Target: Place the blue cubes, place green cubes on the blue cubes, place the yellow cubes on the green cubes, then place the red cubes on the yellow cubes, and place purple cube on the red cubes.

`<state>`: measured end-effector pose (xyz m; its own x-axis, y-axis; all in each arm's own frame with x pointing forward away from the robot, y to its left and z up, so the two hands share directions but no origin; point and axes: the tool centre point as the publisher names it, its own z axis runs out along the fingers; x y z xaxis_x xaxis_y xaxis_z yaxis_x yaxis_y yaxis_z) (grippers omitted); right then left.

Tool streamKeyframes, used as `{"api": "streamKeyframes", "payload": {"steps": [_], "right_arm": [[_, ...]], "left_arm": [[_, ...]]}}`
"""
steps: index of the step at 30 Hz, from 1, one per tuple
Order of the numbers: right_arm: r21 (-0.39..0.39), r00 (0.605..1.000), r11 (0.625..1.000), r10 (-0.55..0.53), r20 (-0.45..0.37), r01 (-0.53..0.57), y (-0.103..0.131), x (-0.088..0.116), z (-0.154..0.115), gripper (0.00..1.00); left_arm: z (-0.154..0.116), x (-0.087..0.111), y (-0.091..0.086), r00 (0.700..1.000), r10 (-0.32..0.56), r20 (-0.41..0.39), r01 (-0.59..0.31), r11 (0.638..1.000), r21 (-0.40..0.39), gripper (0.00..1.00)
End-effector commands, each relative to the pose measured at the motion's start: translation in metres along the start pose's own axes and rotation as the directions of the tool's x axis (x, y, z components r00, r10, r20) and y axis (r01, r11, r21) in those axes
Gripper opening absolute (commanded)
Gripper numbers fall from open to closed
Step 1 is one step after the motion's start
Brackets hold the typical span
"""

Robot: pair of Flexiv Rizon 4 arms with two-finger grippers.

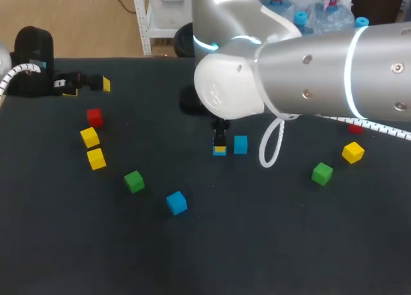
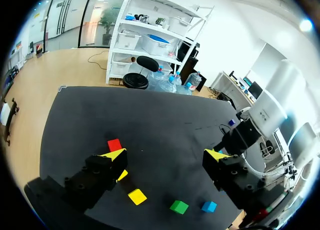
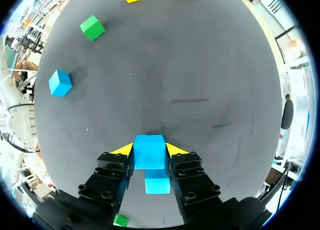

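Note:
My right gripper (image 1: 219, 144) is shut on a blue cube (image 1: 219, 151) near the table's middle; in the right wrist view that cube (image 3: 149, 151) sits between the yellow tips of the gripper (image 3: 149, 149). A second blue cube (image 1: 240, 144) stands close beside it. A third blue cube (image 1: 176, 202) lies nearer the front. Green cubes (image 1: 134, 180) (image 1: 322, 173) lie left and right. Two yellow cubes (image 1: 90, 137) (image 1: 96, 158) and a red cube (image 1: 94, 117) are at the left. My left gripper (image 1: 88, 85) is open at the far left, holding nothing.
A third yellow cube (image 1: 352, 151) lies at the right, with a red cube (image 1: 355, 128) half hidden behind my right arm. The right arm's big body covers the back right of the dark table (image 1: 257, 243). A white cable loop (image 1: 270, 147) hangs beside the held cube.

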<state>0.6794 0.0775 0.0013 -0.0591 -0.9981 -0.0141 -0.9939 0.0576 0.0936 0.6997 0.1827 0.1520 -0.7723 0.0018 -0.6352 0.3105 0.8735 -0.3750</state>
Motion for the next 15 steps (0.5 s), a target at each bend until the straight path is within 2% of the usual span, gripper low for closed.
{"api": "streamKeyframes", "payload": {"steps": [1,15], "right_arm": [[0.004,1.000,1.000,0.006,0.007,-0.006,-0.0001,0.0029,0.0010,0.09],[0.003,1.000,1.000,0.020,0.023,-0.020,-0.0062,0.0062,0.0046,0.10]], "left_arm": [[-0.0001,0.0011,0.0023,1.000,0.002,0.006,-0.002,1.000,0.012,1.00],[-0.0001,0.0011,0.0023,1.000,0.002,0.006,-0.002,1.000,0.012,1.00]]}}
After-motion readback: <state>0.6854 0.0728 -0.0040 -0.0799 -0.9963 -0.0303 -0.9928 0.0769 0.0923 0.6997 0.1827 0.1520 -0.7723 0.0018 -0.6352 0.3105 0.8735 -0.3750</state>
